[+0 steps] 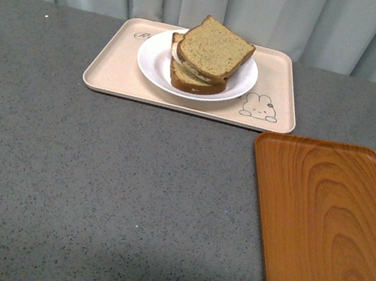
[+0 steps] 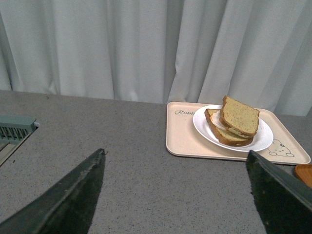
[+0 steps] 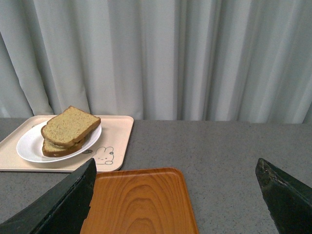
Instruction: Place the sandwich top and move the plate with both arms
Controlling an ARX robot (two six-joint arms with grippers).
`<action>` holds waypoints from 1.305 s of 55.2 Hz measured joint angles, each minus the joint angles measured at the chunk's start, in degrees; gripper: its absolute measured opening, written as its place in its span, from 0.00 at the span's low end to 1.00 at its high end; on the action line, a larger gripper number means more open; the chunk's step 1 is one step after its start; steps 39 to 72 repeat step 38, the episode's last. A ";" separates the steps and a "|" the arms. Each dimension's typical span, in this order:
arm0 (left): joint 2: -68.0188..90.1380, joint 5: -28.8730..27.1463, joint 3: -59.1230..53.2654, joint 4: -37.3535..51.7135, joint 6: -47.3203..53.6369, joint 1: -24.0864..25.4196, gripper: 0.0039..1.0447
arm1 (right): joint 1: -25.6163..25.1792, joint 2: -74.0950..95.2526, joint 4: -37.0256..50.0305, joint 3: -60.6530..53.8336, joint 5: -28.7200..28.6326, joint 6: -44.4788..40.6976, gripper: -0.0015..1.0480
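Hovering high over the table, both grippers, left and right, spread wide, grasping nothing. Beyond their jaws, the plate on the beige tray carries the top, stacked askew on the sandwich.

Neither arm shows in the front view. Left gripper and right gripper both hold their jaws spread wide, gripping nothing.
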 joint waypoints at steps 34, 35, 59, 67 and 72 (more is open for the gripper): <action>-0.02 0.00 0.00 0.00 0.07 0.02 0.94 | 0.00 0.00 0.00 0.00 0.00 0.00 0.91; -0.02 0.00 0.00 0.00 0.07 0.00 0.94 | 0.00 0.00 0.00 0.00 0.00 0.00 0.91; -0.02 0.00 0.00 0.00 0.07 0.02 0.94 | 0.00 0.00 0.00 0.00 0.00 0.00 0.91; -0.02 0.00 0.00 0.00 0.07 0.02 0.94 | 0.00 0.00 0.00 0.00 0.00 0.00 0.91; -0.02 0.00 0.00 0.00 0.07 0.02 0.94 | 0.00 0.00 0.00 0.00 0.00 0.00 0.91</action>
